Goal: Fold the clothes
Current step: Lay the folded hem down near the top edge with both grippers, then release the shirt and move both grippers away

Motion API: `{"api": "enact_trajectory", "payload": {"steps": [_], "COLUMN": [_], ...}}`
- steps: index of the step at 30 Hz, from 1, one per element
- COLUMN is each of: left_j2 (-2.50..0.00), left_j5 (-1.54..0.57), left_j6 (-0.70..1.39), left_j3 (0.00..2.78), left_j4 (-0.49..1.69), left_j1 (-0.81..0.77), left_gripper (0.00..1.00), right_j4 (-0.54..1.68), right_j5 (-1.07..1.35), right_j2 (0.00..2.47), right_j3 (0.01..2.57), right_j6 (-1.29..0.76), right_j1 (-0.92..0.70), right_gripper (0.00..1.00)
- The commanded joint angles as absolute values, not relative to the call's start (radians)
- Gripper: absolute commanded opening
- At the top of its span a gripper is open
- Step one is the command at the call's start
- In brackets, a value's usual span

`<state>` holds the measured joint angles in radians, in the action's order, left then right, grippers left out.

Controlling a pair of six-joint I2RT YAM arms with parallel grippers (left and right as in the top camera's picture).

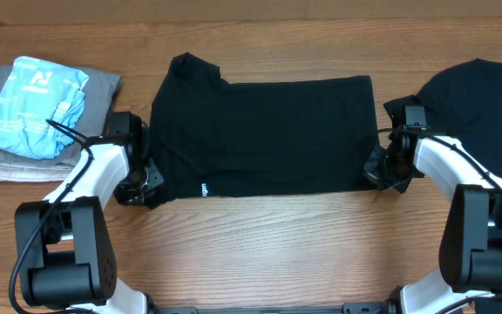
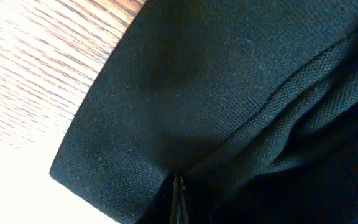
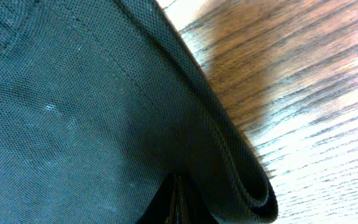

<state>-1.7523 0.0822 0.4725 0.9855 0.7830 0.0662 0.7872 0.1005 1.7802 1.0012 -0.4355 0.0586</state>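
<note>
A black T-shirt point(image 1: 264, 135) lies folded into a wide rectangle on the wooden table point(image 1: 268, 244), with small white print near its front left edge. My left gripper point(image 1: 142, 187) is shut on the shirt's front left corner; its wrist view shows black fabric point(image 2: 185, 93) pinched at the fingertips point(image 2: 178, 202). My right gripper point(image 1: 380, 173) is shut on the shirt's front right corner; its wrist view shows the folded hem point(image 3: 104, 112) pinched at the fingertips point(image 3: 176, 202). A second black T-shirt point(image 1: 486, 105) with a white neck label lies at the far right.
A stack of folded clothes, grey below point(image 1: 103, 87) and light blue on top point(image 1: 33, 105), sits at the back left. Bare wood runs along the front of the table between the two arm bases.
</note>
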Motion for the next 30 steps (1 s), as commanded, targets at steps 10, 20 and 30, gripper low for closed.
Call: {"api": "enact_trajectory", "payload": {"steps": [10,20,30], "left_j2": [-1.766,-1.746,-1.679], "left_j5": [0.190,0.129,0.047], "left_j6": [0.448,0.445,0.480], "left_j3": [0.966,1.096,1.541], "left_j4": [0.754,0.875,1.191], "left_j1": [0.067,0.067,0.081], "left_gripper": [0.04,0.04,0.04], "right_j4": [0.877,1.049,1.251], "right_j5": [-0.122,-0.102,0.295], "right_j2": [1.818,1.814,1.814], "right_j3": [0.951,1.126,1.470], "right_j6": [-0.528,-0.500,-0.195], "right_j1": [0.089,0.089,0.022], "right_gripper": [0.04,0.04,0.16]}}
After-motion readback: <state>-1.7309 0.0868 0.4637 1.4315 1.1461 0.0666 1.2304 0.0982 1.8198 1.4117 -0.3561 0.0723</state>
